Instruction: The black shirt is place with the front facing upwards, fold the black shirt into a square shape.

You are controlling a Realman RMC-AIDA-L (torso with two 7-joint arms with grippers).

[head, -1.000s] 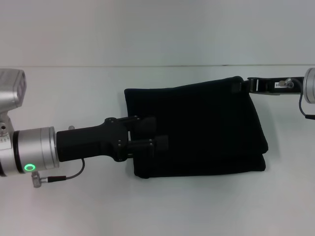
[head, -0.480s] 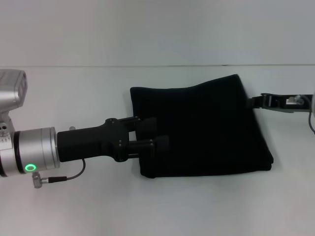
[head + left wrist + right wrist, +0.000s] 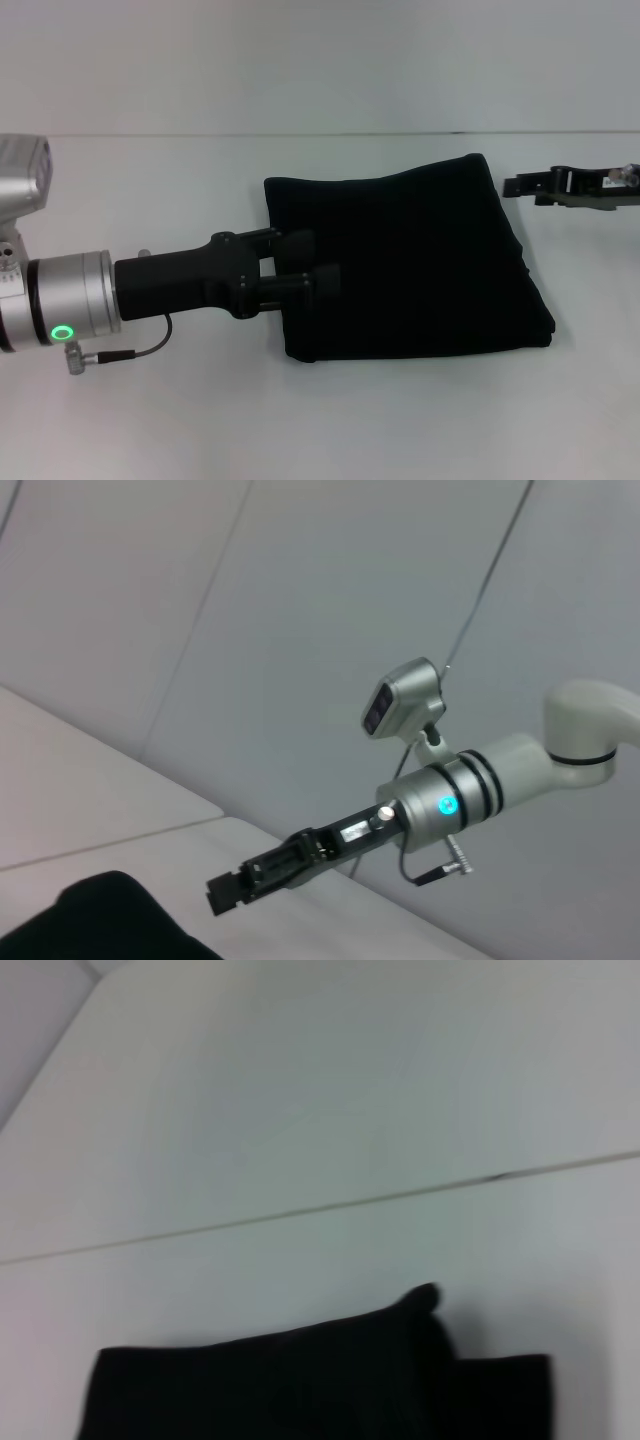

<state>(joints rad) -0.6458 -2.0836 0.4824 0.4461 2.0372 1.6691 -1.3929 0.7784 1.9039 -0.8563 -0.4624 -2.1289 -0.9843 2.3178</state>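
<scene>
The black shirt [image 3: 405, 260] is lying on the white table [image 3: 150, 420] as a folded, roughly square bundle, right of centre; its far right corner, which was being held up by the right gripper [image 3: 515, 186] a second ago, is now lying flat, and that claw is pulling away to the right, just clear of the cloth and no longer touching it; whether its fingers are spread or closed I cannot tell; the left gripper [image 3: 308, 262] is reaching in over the shirt's left edge, its two fingers [image 3: 325, 280] parted and grasping nothing that I can make out; whether they are pressing the cloth is unclear; to my judgement the task is not over yet, with the far right corner still to be gripped again; nothing else is sitting on the table, so only the left arm itself is standing over the bundle
</scene>
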